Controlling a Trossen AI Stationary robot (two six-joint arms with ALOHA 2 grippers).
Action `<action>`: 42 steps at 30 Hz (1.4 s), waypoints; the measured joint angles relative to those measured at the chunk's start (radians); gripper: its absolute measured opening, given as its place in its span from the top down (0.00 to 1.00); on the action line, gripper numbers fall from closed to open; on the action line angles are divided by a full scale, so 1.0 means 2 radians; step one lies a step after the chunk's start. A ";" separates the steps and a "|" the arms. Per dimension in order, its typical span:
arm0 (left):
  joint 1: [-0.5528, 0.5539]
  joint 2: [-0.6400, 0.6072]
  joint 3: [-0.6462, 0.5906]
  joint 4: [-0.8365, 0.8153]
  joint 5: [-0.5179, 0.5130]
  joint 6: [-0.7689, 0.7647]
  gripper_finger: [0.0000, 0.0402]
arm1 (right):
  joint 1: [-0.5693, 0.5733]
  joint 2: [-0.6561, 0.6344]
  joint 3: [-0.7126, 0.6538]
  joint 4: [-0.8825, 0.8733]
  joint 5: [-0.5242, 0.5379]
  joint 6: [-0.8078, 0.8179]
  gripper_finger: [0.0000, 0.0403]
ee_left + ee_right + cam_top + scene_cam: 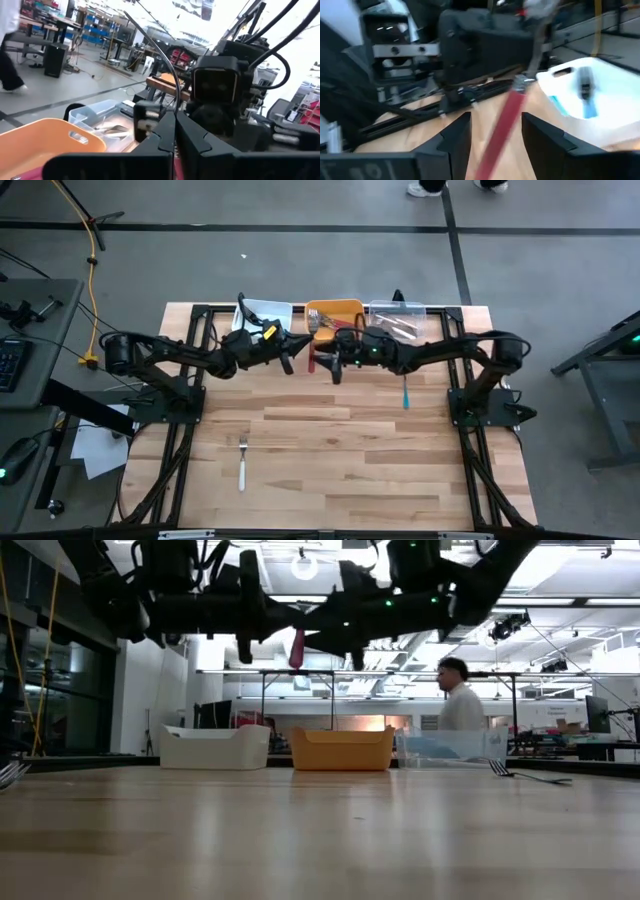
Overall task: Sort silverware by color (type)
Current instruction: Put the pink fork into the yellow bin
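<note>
The left gripper grips a red-handled fork [312, 362] above the table near the orange bin [335, 313], presumably for deposit there, while the right gripper hovers adjacent, fingers open, holding nothing.

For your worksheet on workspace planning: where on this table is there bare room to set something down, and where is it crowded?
Bare wood runs from the white-handled fork to the table's right edge, and between that fork and the blue-handled fork. The far edge is crowded: three bins, with both grippers, left and right, just before them.
</note>
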 joint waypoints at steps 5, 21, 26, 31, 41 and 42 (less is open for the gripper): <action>0.000 0.000 0.000 0.003 0.001 0.000 1.00 | 0.000 0.031 0.040 -0.004 -0.032 -0.001 0.61; 0.000 -0.001 -0.026 -0.005 -0.023 0.003 0.93 | -0.017 0.025 0.094 -0.176 -0.011 -0.054 0.94; 0.001 0.000 -0.067 -0.008 -0.058 0.003 0.86 | -0.032 0.018 0.191 -0.408 0.031 -0.133 0.94; 0.002 0.000 -0.105 -0.007 -0.089 0.003 0.83 | -0.062 0.040 0.300 -0.584 0.087 -0.226 0.94; 0.004 0.000 -0.123 -0.002 -0.097 0.028 0.84 | -0.138 0.207 0.530 -0.852 0.097 -0.344 0.94; 0.004 0.000 -0.123 -0.002 -0.097 0.029 0.84 | -0.142 0.225 0.549 -0.873 0.096 -0.349 0.94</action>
